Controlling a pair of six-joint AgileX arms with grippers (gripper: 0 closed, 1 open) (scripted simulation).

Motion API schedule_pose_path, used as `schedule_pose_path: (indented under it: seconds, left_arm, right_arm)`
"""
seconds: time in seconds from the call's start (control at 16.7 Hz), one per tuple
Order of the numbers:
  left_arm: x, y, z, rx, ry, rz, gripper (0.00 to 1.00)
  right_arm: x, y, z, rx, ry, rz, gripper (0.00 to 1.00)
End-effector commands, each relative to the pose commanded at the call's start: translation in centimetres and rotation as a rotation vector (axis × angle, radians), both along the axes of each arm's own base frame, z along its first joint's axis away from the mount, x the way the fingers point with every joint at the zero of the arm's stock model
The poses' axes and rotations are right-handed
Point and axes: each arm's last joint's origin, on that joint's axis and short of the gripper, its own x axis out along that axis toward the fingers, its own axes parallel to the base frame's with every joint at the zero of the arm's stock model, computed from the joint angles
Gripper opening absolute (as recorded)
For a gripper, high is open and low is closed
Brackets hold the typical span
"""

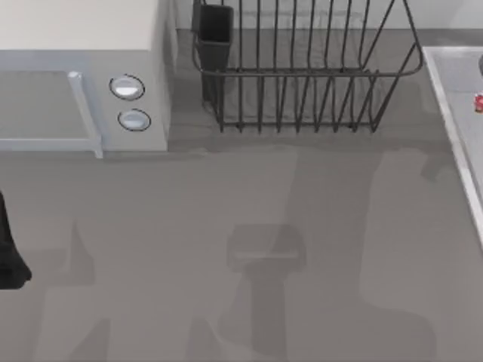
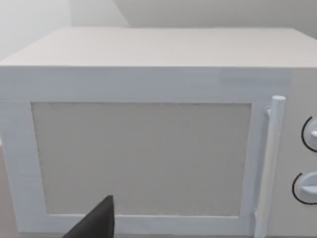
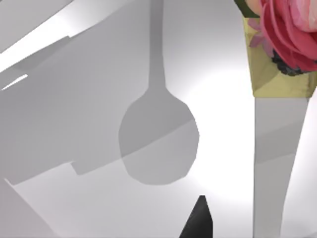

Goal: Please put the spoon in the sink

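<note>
Top view is showing the grey table (image 1: pixel 226 226) spreading across the whole scene, with soft shadows lying over its middle. At the table's far left, a white microwave (image 1: pixel 83 68) is standing with its door shut, its handle and two round knobs (image 1: pixel 127 87) facing the camera. The left wrist view is looking straight at that microwave door (image 2: pixel 141 158). Along the table's right side, the sink (image 1: pixel 460 75) is showing as a pale grey basin with a lighter raised rim. A dark wire dish rack (image 1: pixel 302 75) is standing at the far edge, between the microwave and the sink, with a dark cup-like holder (image 1: pixel 215 34) sitting at its left end.

My left arm (image 1: pixel 9 256) is hanging at the left edge of the table, well apart from the sink. The left gripper (image 2: pixel 96 220) is showing as a dark wedge in front of the microwave door, and I cannot tell whether it is open or closed.

In the right wrist view, a pink flower is appearing in a yellow pot, with a grey shadow running from it. The pot is standing on a pale smooth surface (image 3: pixel 74 89), where a grey spoon-shaped shadow (image 3: pixel 158 144) is falling beside it. The right gripper (image 3: pixel 200 218) is showing one dark tip near the spoon-shaped shadow, and whether it is clamping the spoon I cannot tell.
</note>
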Motion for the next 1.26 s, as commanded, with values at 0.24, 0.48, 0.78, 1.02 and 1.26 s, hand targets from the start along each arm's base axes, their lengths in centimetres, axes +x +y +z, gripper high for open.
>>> schedule_pose_path:
  seconds: [0.24, 0.48, 0.78, 1.02, 1.26]
  left_arm:
    - [0.00, 0.00, 0.00, 0.000, 0.000, 0.000, 1.00]
    - [0.00, 0.00, 0.00, 0.000, 0.000, 0.000, 1.00]
    - [0.00, 0.00, 0.00, 0.000, 0.000, 0.000, 1.00]
    - [0.00, 0.00, 0.00, 0.000, 0.000, 0.000, 1.00]
    - [0.00, 0.00, 0.00, 0.000, 0.000, 0.000, 1.00]
  right_arm:
    - [0.00, 0.00, 0.00, 0.000, 0.000, 0.000, 0.15]
    - [0.00, 0.00, 0.00, 0.000, 0.000, 0.000, 0.45]
    - [0.00, 0.00, 0.00, 0.000, 0.000, 0.000, 0.83]
    - [0.00, 0.00, 0.00, 0.000, 0.000, 0.000, 1.00]
    - [0.00, 0.00, 0.00, 0.000, 0.000, 0.000, 1.00]
